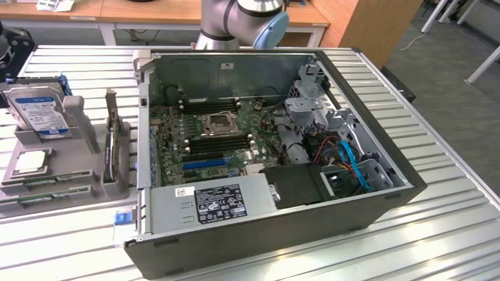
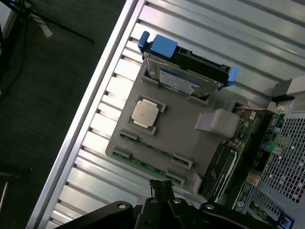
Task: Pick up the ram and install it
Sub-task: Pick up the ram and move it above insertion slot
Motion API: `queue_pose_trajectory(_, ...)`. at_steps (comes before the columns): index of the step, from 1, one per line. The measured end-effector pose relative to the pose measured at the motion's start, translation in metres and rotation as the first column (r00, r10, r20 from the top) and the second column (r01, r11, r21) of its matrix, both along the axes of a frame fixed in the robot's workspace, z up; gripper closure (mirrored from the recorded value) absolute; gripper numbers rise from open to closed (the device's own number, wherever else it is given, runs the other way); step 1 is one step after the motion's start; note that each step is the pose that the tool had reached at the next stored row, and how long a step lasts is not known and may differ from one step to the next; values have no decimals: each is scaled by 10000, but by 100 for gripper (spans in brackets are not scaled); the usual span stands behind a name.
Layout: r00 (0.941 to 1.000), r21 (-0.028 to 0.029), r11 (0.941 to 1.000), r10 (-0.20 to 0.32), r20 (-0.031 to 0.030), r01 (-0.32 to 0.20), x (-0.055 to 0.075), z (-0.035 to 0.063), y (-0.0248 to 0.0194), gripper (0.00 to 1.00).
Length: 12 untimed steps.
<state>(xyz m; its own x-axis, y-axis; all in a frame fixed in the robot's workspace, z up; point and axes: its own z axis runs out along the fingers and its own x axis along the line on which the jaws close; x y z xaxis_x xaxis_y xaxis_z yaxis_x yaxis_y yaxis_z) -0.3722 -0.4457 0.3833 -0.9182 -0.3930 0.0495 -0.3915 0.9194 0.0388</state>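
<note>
While the tool (image 2: 162, 184) hangs closed and empty over the tabletop (image 2: 97, 164), the ram (image 2: 147, 167) lies just beyond its tip in the grey holder (image 2: 183, 121), long axis running obliquely across the jaws' pointing direction.

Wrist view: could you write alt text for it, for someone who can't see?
A closed black gripper points toward a gray tray holding two green memory sticks, a square silver processor chip and a hard drive with blue ends. The tray sits on a ribbed metal table.
</note>
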Motion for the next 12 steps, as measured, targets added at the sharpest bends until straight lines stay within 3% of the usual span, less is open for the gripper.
queue_pose_trajectory(6,9948,0,9948,1021,0,-1021,0,0,0,90)
queue_pose_trajectory(12,9786,0,9786,2057,-1,-2057,0,0,0,90)
